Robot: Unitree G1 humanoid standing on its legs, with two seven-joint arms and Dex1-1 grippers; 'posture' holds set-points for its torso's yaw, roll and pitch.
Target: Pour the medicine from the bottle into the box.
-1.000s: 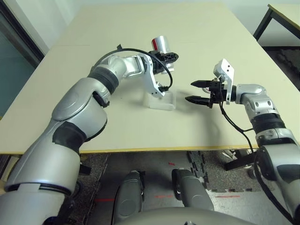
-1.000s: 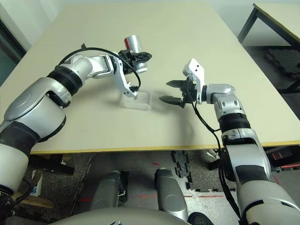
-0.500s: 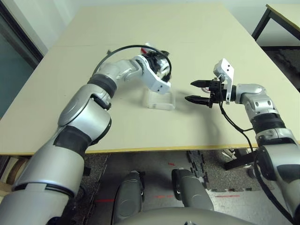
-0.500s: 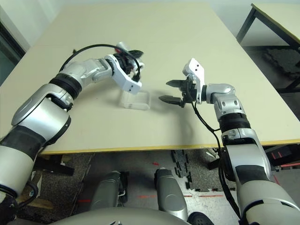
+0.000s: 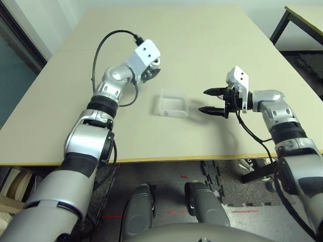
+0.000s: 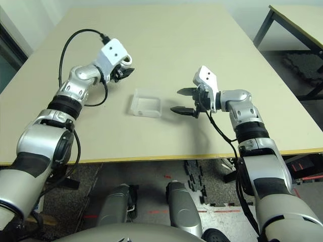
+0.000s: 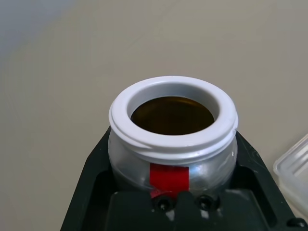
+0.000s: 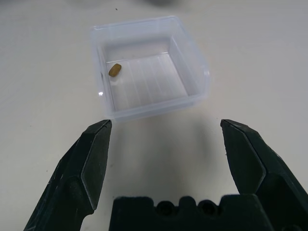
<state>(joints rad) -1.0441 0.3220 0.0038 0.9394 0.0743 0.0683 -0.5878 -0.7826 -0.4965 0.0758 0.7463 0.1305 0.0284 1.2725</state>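
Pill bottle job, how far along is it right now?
Done: one pill lies in the clear box on the table. In hand: the left gripper is shut on the bottle, mouth up, no pill visible inside, beside the box. The right gripper waits open before the box. Left: probably setting the bottle down.

Left claw: swung from over the box to its left side.
Bottle: turned from tipped to mouth-up.
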